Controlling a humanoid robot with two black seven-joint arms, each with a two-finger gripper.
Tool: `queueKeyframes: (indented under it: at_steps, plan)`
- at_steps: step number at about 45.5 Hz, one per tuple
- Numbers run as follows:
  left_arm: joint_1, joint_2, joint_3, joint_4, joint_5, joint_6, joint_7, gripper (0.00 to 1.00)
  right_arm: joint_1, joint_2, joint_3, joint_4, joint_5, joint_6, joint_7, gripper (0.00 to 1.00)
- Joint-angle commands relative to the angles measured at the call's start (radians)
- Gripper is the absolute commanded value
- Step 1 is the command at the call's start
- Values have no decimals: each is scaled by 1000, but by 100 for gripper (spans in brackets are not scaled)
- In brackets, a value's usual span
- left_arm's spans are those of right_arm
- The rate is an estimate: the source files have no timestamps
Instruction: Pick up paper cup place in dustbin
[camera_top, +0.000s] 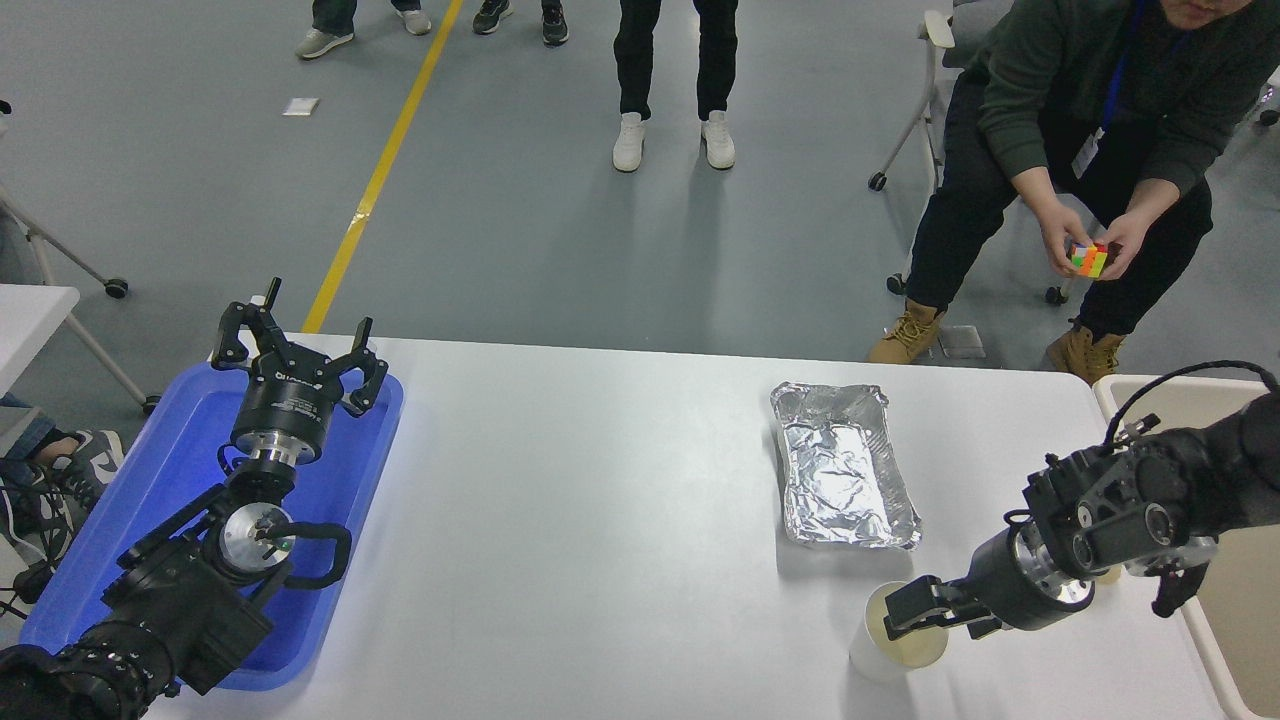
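Note:
The paper cup (893, 645) stands upright near the table's front edge, white with a cream inside. My right gripper (945, 617) comes in low from the right. It is open at the cup's right rim, with one finger (912, 608) over the mouth and the other outside the wall. The dustbin (1108, 392), beige with a rounded rim, sits off the table's right edge behind my right arm. My left gripper (298, 345) is parked open over the blue tray (150, 480) at the lower left.
A silver foil tray (842, 465) lies just beyond the cup. A sliver of a tan paper wad (1108, 574) shows behind my right wrist. A seated person (1090, 110) at the far right turns a coloured cube (1086, 258). Others stand further back.

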Motion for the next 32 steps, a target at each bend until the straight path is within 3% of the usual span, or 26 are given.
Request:
queueKeyframes:
  at_steps: [1, 5, 10, 22, 32]
  plan:
    - [0, 0, 0, 0, 0, 0, 0, 100, -17, 2, -11, -7, -16, -51, 0, 45]
    - [0, 0, 0, 0, 0, 0, 0, 100, -12, 10, -31, -8, -28, -55, 0, 16]
    - [0, 0, 0, 0, 0, 0, 0, 100, -2, 10, -42, -8, -28, -55, 3, 1]
    - [0, 0, 0, 0, 0, 0, 0, 100, 31, 9, -50, -4, -28, -52, 5, 0]
    - [0, 0, 0, 0, 0, 0, 0, 100, 106, 1, -74, 13, -28, -37, 32, 0]
